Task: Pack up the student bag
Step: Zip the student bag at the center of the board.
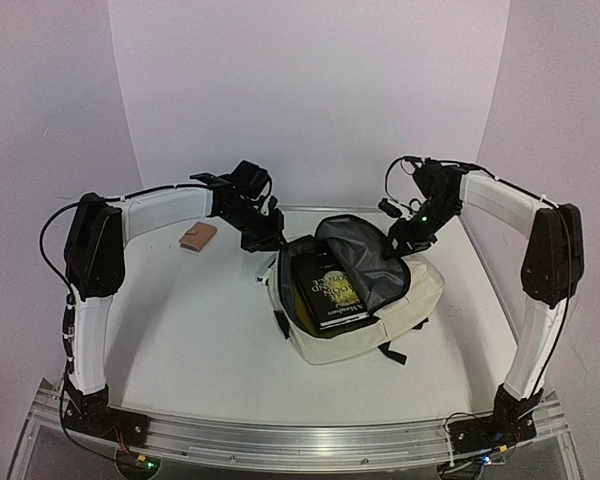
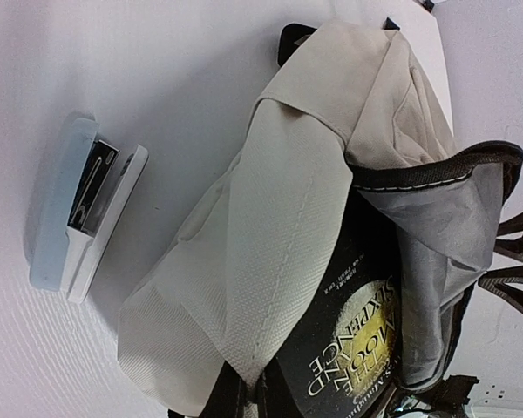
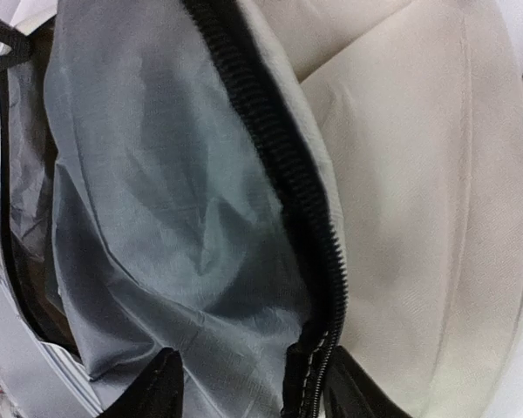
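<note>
The student bag (image 1: 412,292), cream with a grey lining, lies open at the table's middle right. Inside it rests a black book (image 1: 328,290) with a gold title. My left gripper (image 1: 269,238) is at the bag's upper left rim. In the left wrist view it (image 2: 248,402) is shut on a fold of the cream fabric (image 2: 279,226) beside the book (image 2: 366,331). My right gripper (image 1: 403,240) is at the raised flap's right edge. Its jaws (image 3: 253,392) stand apart, open, astride the grey lining (image 3: 157,192) and the black zipper edge (image 3: 288,174).
A white stapler (image 2: 83,209) lies on the table just left of the bag, close to my left gripper. A small pinkish-brown pouch (image 1: 197,237) sits at the back left. White walls close in the table at the back and sides.
</note>
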Tool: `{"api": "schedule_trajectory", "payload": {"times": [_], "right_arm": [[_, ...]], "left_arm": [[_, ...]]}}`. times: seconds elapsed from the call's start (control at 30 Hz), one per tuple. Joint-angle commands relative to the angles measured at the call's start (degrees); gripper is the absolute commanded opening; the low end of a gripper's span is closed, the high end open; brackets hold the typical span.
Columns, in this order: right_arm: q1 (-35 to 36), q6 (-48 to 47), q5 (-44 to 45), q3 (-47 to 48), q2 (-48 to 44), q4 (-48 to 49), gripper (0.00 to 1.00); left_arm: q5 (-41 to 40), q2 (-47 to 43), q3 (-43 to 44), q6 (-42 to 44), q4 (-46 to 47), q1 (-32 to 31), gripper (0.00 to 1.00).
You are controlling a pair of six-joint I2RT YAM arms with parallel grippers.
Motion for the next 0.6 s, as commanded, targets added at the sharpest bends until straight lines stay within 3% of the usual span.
{"api": "schedule_trajectory", "payload": {"times": [0.0, 0.1, 0.17, 0.37, 0.57], "right_arm": [[0.19, -0.92, -6.33, 0.71, 0.05, -3.25, 0.37], [0.24, -1.43, -11.16, 1.73, -1.31, -4.24, 0.12], [0.51, -1.3, -13.68, 2.58, -2.3, -4.43, 0.03], [4.82, -0.67, -20.66, 3.94, -4.54, -4.72, 0.0], [16.6, -5.38, -21.48, 1.2, -7.48, -4.7, 0.0]], "left_arm": [[1.06, -1.35, 5.01, 0.99, 3.56, 0.23, 0.0], [1.06, -1.27, 5.01, 1.1, 3.55, 0.23, 0.0], [1.17, -1.25, 5.01, 1.1, 3.6, 0.23, 0.0], [1.32, -1.18, 4.81, 0.99, 3.49, 0.25, 0.0], [1.6, -1.21, 4.18, 0.67, 3.52, 0.76, 0.0]]}}
